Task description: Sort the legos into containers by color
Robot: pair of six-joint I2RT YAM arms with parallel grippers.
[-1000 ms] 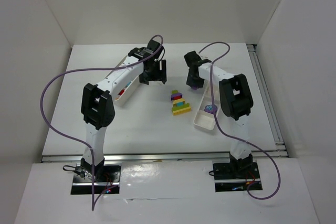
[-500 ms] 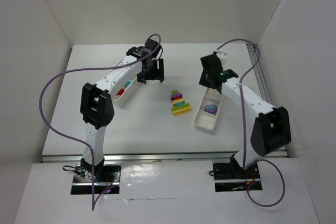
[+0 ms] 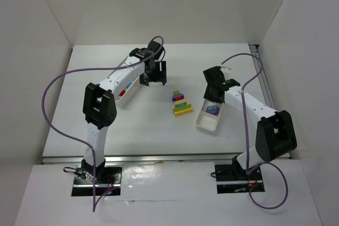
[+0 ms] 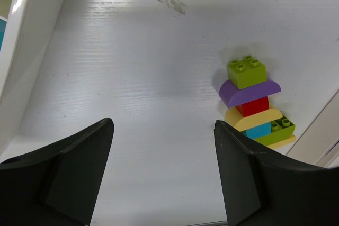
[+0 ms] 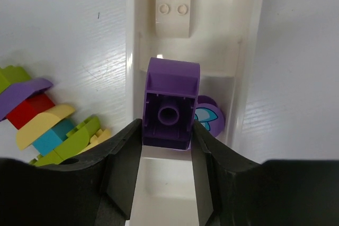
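Purple brick [image 5: 170,99] was gripped by right gripper [image 5: 168,130] above smaller tray [image 5: 132,30]. Left gripper [image 4: 163,152] was spread wide, empty, near lego stack [image 4: 253,105].

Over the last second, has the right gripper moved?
Yes. The right gripper swung right, away from the lego pile, to above the far end of the small tray.

You had white table [image 3: 153,130] across frame centre. Plain white walls [image 3: 175,3] closed it off upper left, top, right. Metal rail [image 3: 269,104] ran along right edge. Glossy ledge [image 3: 169,194] at bottom caught light.
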